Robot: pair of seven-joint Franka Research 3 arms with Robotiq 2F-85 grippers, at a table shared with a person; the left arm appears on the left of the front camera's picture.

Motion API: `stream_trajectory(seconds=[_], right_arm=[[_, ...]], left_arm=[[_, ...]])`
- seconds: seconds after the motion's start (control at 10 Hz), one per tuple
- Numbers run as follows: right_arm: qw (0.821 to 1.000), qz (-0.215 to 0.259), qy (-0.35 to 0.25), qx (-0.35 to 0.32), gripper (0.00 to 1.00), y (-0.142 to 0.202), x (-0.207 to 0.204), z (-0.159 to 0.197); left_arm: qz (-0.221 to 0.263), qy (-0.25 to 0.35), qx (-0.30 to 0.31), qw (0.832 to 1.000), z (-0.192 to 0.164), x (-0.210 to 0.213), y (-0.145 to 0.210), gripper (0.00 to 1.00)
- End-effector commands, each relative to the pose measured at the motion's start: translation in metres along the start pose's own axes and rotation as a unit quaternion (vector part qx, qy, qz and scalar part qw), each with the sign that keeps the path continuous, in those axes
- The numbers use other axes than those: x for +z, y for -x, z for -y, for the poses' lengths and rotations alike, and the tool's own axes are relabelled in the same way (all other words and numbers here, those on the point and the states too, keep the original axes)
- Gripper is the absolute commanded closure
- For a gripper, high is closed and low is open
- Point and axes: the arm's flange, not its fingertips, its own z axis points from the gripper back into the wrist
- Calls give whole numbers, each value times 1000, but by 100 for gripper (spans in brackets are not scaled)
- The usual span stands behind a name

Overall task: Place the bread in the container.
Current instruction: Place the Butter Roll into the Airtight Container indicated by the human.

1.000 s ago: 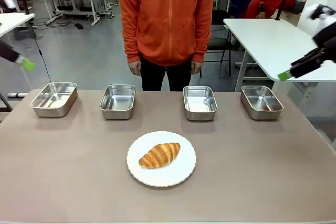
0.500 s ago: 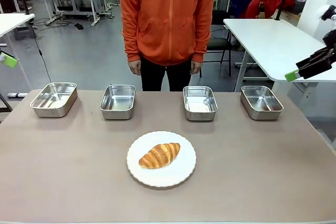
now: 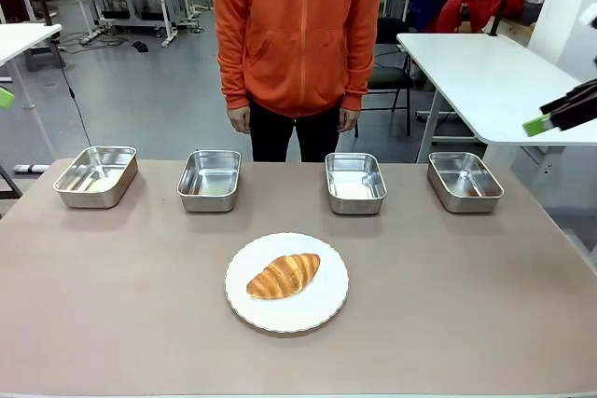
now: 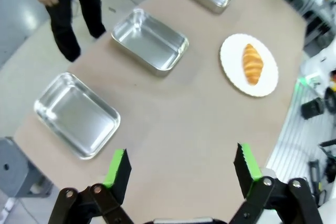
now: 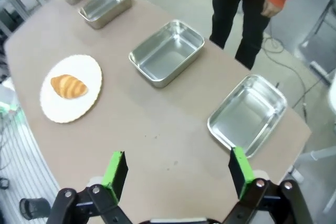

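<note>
Your left pincer (image 4: 181, 156) and right pincer (image 5: 177, 156) stood spread, empty; the bread (image 3: 284, 276) lay on the plate (image 3: 322, 312), four trays (image 3: 207, 203) at its twelve o'clock.

Left fingers (image 3: 4, 97) pulled back farther left, just a green tip at the picture edge now. Right fingers (image 3: 537, 125) withdrew right and slightly up, off the worktop.

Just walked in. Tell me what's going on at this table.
Nothing is being handled yet. The bread lies on the white plate mid-table; the four steel containers in a row beyond it look empty. The left gripper and right gripper are both open, high off either end. The person stands at the far side, arms down.
</note>
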Motion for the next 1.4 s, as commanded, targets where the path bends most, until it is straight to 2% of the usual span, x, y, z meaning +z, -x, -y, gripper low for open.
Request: stream_trajectory(seconds=[0.0, 0.6, 1.1, 1.3], right_arm=[[999, 35, -36, 5, 0, 3, 10, 37], [996, 84, -30, -23, 0, 23, 40, 88], [994, 95, -32, -34, 0, 28, 49, 96], [994, 88, -33, -51, 0, 27, 48, 99]], left_arm=[[44, 37, -1, 998, -36, 17, 1, 0], [114, 4, -19, 993, -61, 56, 20, 0], [116, 15, -7, 993, -62, 56, 19, 0], [89, 17, 15, 996, -64, 53, 17, 0]])
